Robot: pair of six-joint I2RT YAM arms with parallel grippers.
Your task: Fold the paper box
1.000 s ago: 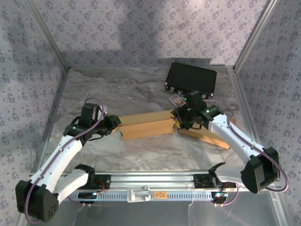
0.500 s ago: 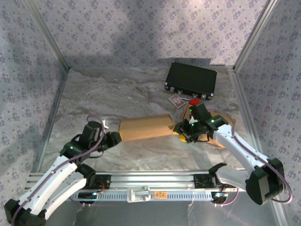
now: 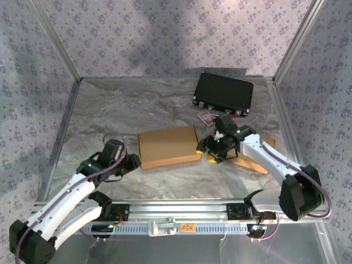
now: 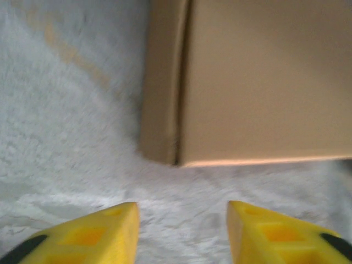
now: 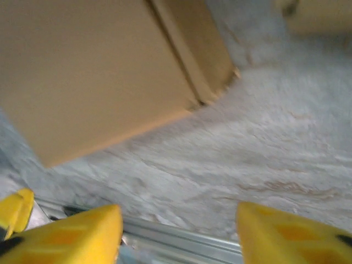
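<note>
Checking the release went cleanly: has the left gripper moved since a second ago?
Yes. The left gripper has backed away from the left end of the paper box, toward the metal rail along the near edge.

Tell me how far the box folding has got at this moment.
Done: the paper box lies closed, a flat-topped block. In hand: nothing; the left gripper and right gripper sit open near its ends, fingers empty. Left: seemingly little here; another cardboard piece lies under the right arm.

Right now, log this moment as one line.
paper box: flat on table | left gripper: open, empty, off its left end | right gripper: open, empty, off its right end
</note>
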